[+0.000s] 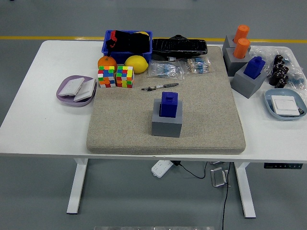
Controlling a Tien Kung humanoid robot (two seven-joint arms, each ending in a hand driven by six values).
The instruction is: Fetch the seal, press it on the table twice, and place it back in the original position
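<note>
Here, in the head view, the white table (29,129) carries a tan felt mat (201,120), and neither robot hand is in view, so the state of the fingers cannot be told. The blue seal (169,103) stands upright in its grey holder (167,124), which sits on the mat near its middle, towards the near edge. Just beyond the holder a pen (160,87) lies on the mat. At the mat's far edge lie two clear bags of small parts (165,70), with a black bag (180,45) behind them. At the mat's far left corner are a yellow lemon (136,63), an orange (106,61), two colour cubes (115,76) and a blue bin (127,42). Left of the mat a purple dish (63,96) holds white cards. At the mat's far right corner stand a second blue seal (253,67) in a grey block and two orange stamps (241,40), each in its own. Right of the mat sits a light blue tray (271,108).
</note>
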